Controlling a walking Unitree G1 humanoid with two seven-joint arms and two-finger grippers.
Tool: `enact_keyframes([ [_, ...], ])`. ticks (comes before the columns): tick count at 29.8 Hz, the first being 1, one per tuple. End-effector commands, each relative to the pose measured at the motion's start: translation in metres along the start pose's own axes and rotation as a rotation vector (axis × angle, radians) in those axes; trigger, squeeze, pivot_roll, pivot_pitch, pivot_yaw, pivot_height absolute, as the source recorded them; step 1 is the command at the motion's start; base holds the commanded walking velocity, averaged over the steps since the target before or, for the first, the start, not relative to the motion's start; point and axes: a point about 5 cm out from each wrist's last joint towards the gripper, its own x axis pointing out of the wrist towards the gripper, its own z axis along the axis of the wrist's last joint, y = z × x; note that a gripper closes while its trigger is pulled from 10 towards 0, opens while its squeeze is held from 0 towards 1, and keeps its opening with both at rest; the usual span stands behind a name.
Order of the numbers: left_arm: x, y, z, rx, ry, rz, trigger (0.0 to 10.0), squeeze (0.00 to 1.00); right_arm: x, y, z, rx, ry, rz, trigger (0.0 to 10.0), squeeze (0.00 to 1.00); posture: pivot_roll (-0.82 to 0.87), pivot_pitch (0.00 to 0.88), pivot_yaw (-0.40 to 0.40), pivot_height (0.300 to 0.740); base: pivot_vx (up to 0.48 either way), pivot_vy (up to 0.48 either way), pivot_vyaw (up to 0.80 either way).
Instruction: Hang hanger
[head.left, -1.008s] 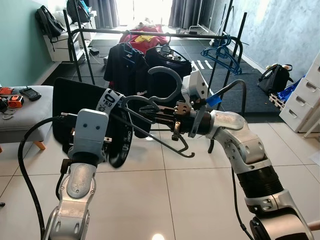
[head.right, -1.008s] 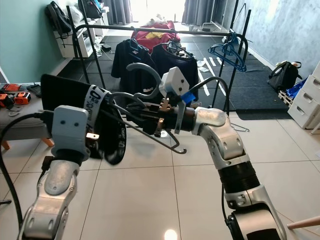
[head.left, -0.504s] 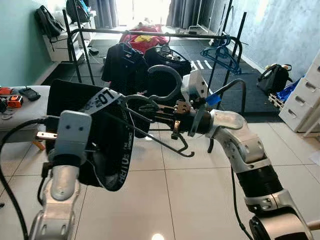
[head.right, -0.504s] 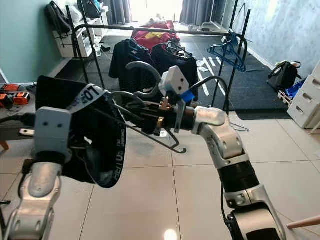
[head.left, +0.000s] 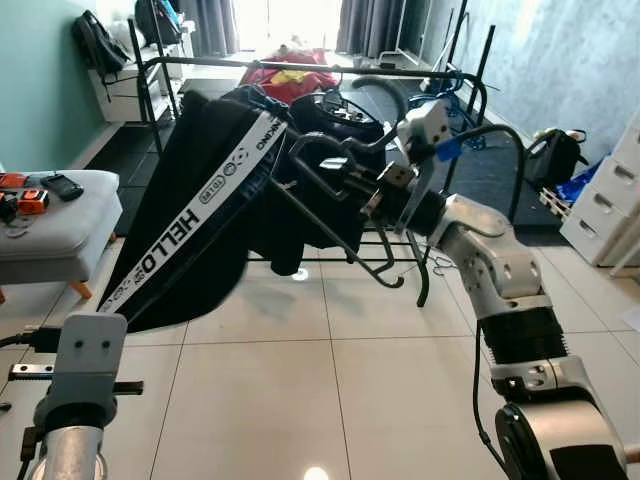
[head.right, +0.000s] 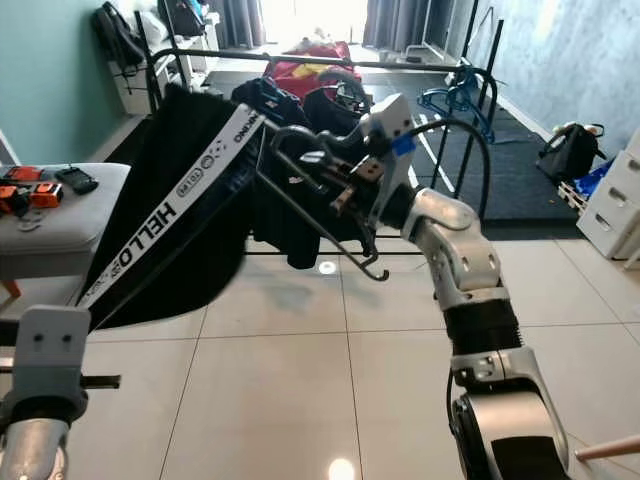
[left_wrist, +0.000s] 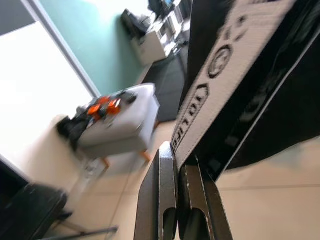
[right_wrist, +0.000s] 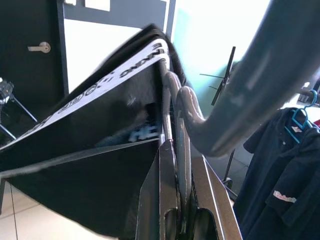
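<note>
A black garment (head.left: 190, 230) with a white "HELLO" band hangs stretched on a dark wire hanger (head.left: 345, 230) whose grey hook (head.left: 378, 88) rises at the top. My right gripper (head.left: 335, 175) is raised in front of the black clothes rail (head.left: 300, 70), shut on the hanger's neck (right_wrist: 186, 107). The left gripper (left_wrist: 182, 165) is low at the near left, shut on the garment's lower white-banded hem (left_wrist: 200, 120). The cloth runs taut between the two grippers.
Dark shirts (head.left: 250, 120) hang on the rail, with blue hangers (head.right: 450, 100) at its right end. A grey padded bench (head.left: 50, 230) with orange tools stands at the left. A black bag (head.left: 550, 155) and white drawers (head.left: 605, 200) are at the right.
The right arm has lifted the hanger up and toward the rail. The left arm has dropped low, and the bunched garment is now drawn out long between the grippers.
</note>
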Motion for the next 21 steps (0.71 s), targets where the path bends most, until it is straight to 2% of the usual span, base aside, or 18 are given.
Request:
enact_keyframes([
  [1,-0.002,-0.008,0.006,-0.045,-0.026,-0.040,1.3,0.00,0.000,-0.003,0.005,0.001,-0.036,-0.021,10.0,0.00,-0.01,0.000,-0.049,0.740,0.000,0.000,0.00],
  [2,-0.002,-0.008,0.006,-0.045,-0.026,-0.040,1.3,0.00,0.000,-0.003,0.005,0.001,-0.036,-0.021,10.0,0.00,-0.01,0.000,-0.049,0.740,0.000,0.000,0.00],
  [4,0.003,-0.032,0.027,-0.152,-0.134,-0.169,4.0,0.00,0.004,0.001,0.001,0.006,-0.019,-0.007,10.0,0.00,-0.01,0.000,-0.050,0.740,0.000,0.000,0.00],
  [5,0.003,-0.032,0.027,-0.152,-0.134,-0.169,4.0,0.00,0.004,0.001,0.001,0.006,-0.019,-0.007,10.0,0.00,-0.01,0.000,-0.050,0.740,0.000,0.000,0.00],
  [6,0.003,-0.044,0.038,-0.179,-0.188,-0.250,5.0,0.00,0.005,0.002,-0.001,0.006,-0.009,-0.005,10.0,0.00,-0.02,0.000,-0.047,0.740,0.000,0.000,0.00],
  [7,0.003,-0.044,0.038,-0.179,-0.188,-0.250,5.0,0.00,0.005,0.002,-0.001,0.006,-0.009,-0.005,10.0,0.00,-0.02,0.000,-0.047,0.740,0.000,0.000,0.00],
  [8,0.001,-0.054,0.044,-0.207,-0.218,-0.309,5.0,0.00,0.005,0.002,-0.002,0.007,0.000,-0.008,10.0,0.00,-0.02,0.000,-0.045,0.740,0.000,0.000,0.00],
  [11,-0.002,-0.060,0.047,-0.226,-0.232,-0.347,5.0,0.00,0.005,0.001,-0.003,0.009,0.007,-0.017,10.0,0.00,-0.02,0.000,-0.045,0.740,0.000,0.000,0.00],
  [12,-0.009,-0.067,0.049,-0.283,-0.243,-0.420,6.0,0.00,0.005,-0.003,-0.007,0.012,0.035,-0.052,10.0,0.00,-0.02,0.000,-0.047,0.740,0.000,0.000,0.00],
  [16,-0.012,-0.068,0.051,-0.317,-0.257,-0.455,6.0,0.00,0.005,-0.006,-0.011,0.012,0.056,-0.074,10.0,0.00,-0.02,0.000,-0.047,0.740,0.000,0.000,0.00],
  [17,-0.019,-0.074,0.053,-0.368,-0.253,-0.553,10.0,0.00,0.006,-0.004,-0.011,0.020,0.048,-0.060,10.0,0.00,-0.02,0.001,-0.048,0.740,0.000,0.000,0.00],
  [18,-0.019,-0.074,0.053,-0.368,-0.253,-0.553,10.0,0.00,0.006,-0.004,-0.011,0.020,0.048,-0.060,10.0,0.00,-0.02,0.001,-0.048,0.740,0.000,0.000,0.00],
  [19,-0.024,-0.078,0.055,-0.406,-0.252,-0.627,10.0,0.00,0.006,-0.003,-0.011,0.025,0.042,-0.050,10.0,0.00,-0.02,0.001,-0.048,0.740,0.000,0.000,0.00],
  [20,-0.024,-0.078,0.055,-0.406,-0.252,-0.627,10.0,0.00,0.006,-0.003,-0.011,0.025,0.042,-0.050,10.0,0.00,-0.02,0.001,-0.048,0.740,0.000,0.000,0.00],
  [21,-0.033,-0.086,0.051,-0.401,-0.225,-0.748,10.0,0.00,0.007,0.002,-0.007,0.041,0.011,-0.008,10.0,0.00,-0.02,0.001,-0.046,0.740,0.000,0.000,0.00],
])
